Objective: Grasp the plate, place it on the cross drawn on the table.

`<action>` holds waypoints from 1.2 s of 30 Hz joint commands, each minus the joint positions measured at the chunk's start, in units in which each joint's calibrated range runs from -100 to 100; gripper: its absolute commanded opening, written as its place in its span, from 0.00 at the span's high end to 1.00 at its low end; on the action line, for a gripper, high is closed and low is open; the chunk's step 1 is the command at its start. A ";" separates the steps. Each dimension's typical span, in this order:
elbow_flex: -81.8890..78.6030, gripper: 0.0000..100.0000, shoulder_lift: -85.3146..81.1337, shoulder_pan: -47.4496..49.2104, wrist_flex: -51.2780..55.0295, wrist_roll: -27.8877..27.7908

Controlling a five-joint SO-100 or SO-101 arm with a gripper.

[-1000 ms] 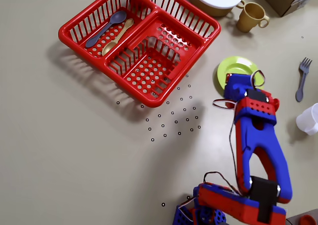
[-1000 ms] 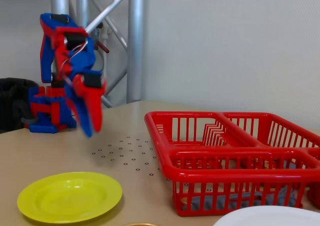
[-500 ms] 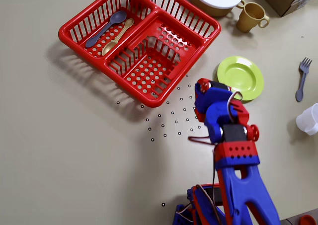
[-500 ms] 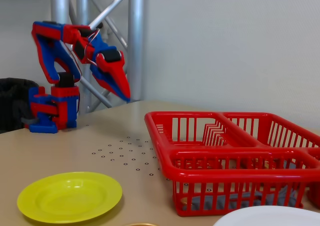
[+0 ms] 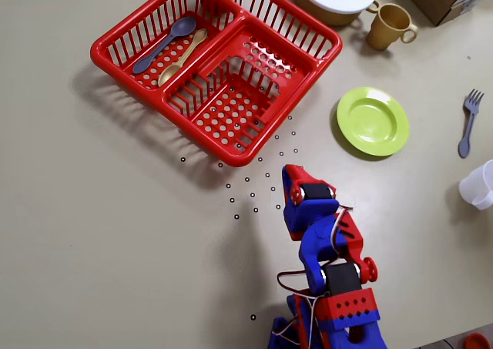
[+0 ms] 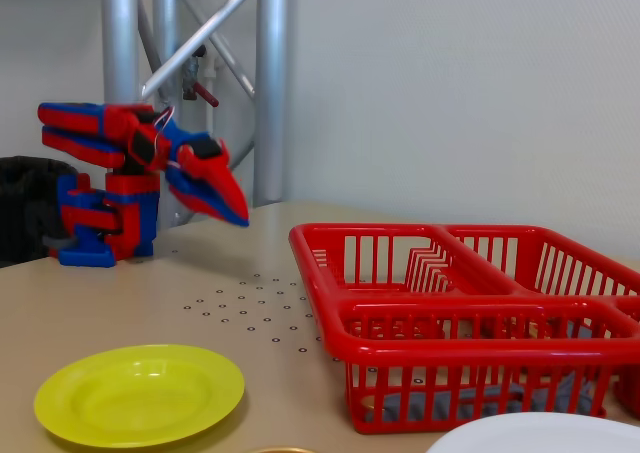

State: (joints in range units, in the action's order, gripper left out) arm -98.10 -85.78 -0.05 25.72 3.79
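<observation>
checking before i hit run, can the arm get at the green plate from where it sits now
Probably yes. The plate lies flat on bare table, apart from the red basket, the mug and the fork. The gripper hangs above the table, and nothing stands between it and the plate.

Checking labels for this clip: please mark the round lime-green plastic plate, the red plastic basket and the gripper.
Round lime-green plastic plate (image 5: 373, 121), overhead view, middle of its well.
Red plastic basket (image 6: 470, 340), fixed view, front rim.
Gripper (image 6: 238, 216), fixed view, closed fingertips.

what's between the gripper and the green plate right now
Nothing stands between them: in the overhead view the gripper and the plate are separated by bare table with a few small black dots. The fixed view agrees.
</observation>
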 commanded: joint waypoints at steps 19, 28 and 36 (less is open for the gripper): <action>-1.81 1.00 -10.07 4.50 19.55 -2.05; -1.81 1.00 -10.16 4.21 25.75 -2.05; -1.81 1.00 -10.16 4.14 25.75 -1.81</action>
State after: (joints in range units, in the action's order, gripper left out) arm -99.01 -95.18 4.05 51.52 1.59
